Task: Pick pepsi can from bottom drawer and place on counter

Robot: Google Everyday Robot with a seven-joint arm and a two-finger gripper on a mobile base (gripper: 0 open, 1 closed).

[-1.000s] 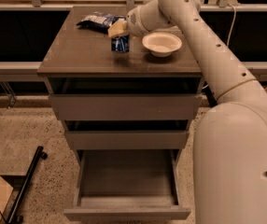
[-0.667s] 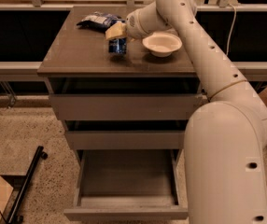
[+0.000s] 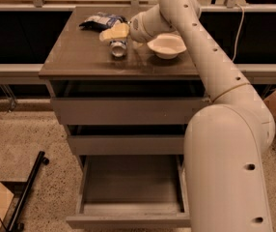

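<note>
One pepsi can (image 3: 118, 48); is it down on the counter (image 3: 75, 57) yet?

Looks so to me, though I can't swear it stands upright; it's about mid-worktop, nearer the far edge than the front; the gripper (image 3: 115, 33) is right on top of it, and has let go.

What makes a clean finish, then?

Base flat on the top first, I'd say; then lift straight up, no sideways drag; the white bowl (image 3: 166, 45) is just beside it toward the right edge, the snack bag (image 3: 99, 20) by the far edge; the bottom drawer (image 3: 128, 185) hangs open below.
</note>
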